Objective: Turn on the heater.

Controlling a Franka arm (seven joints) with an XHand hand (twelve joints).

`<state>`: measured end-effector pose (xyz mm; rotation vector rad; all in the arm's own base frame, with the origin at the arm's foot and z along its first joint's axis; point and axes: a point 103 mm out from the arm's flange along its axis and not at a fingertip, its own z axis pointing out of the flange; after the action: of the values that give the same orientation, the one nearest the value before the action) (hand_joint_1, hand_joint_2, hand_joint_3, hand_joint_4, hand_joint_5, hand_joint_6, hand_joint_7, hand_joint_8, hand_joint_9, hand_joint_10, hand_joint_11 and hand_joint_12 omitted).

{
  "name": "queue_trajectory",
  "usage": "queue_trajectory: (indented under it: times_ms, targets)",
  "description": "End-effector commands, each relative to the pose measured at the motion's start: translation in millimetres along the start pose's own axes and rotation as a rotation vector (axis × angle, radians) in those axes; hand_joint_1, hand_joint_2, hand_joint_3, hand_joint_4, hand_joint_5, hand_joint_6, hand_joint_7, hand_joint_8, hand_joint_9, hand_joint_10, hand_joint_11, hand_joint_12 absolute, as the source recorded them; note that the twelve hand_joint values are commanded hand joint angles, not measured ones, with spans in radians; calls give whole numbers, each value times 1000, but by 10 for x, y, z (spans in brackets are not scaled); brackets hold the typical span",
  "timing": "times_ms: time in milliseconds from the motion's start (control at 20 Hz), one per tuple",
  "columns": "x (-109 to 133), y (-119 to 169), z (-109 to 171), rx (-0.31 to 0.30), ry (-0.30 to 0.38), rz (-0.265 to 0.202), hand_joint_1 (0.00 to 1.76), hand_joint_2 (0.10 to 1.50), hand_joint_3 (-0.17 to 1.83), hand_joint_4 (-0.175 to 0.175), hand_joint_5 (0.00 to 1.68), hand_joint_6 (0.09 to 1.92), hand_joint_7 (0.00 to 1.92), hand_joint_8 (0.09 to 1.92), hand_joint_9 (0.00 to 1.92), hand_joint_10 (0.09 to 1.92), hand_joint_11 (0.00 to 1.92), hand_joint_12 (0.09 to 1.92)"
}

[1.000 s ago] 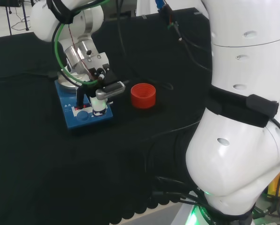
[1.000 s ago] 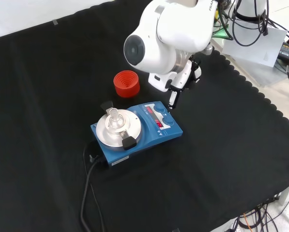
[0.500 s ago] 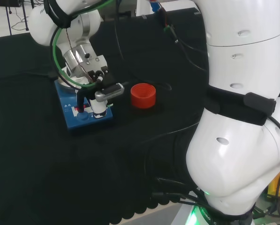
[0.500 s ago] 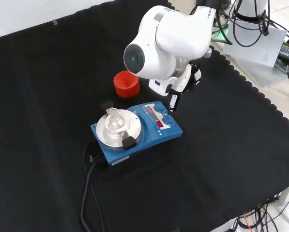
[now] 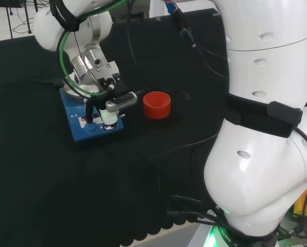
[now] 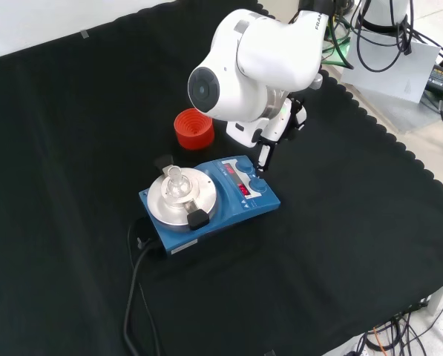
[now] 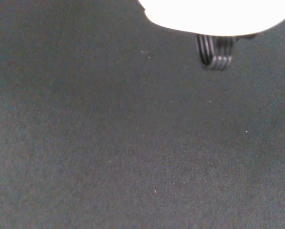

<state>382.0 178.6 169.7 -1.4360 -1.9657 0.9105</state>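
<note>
The heater (image 6: 210,200), a blue box with a round silver plate, sits near the middle of the black cloth (image 6: 73,111) in the front view. Its control panel with a red display faces 3 o'clock there, and a small clear glass piece (image 6: 175,180) stands on the plate. A black cable (image 6: 136,289) leaves the heater toward 7 o'clock.

The hand (image 6: 269,137) comes in from 12 o'clock in the front view, partly behind the arm's big white link. One finger (image 6: 263,157) slants down, its tip at the blue knob (image 6: 258,183) on the panel's corner; whether it touches cannot be told. In the head view the hand (image 5: 111,105) is over the heater's (image 5: 81,128) panel, with a finger (image 5: 109,117) reaching down beside the knob (image 5: 91,127) and the wrist camera sticking out toward 3 o'clock. The fingers look straight, holding nothing.

A red ribbed ring (image 6: 194,127) lies at 12 o'clock from the heater in the front view, just apart from it.
</note>
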Motion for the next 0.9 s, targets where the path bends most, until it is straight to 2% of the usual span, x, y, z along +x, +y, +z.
queue_trajectory:
  times_ms: [50, 900]
  targets:
    - [-14, 21, 9, -9, 4, 1, 1503, 513, 1231, -54, 300, 87, 1567, 1920, 1675, 1634, 1444, 1426]
    - [-5, 116, 69, -9, 9, 7, 1506, 510, 1240, -53, 305, 87, 1567, 1920, 1675, 1634, 1443, 1429]
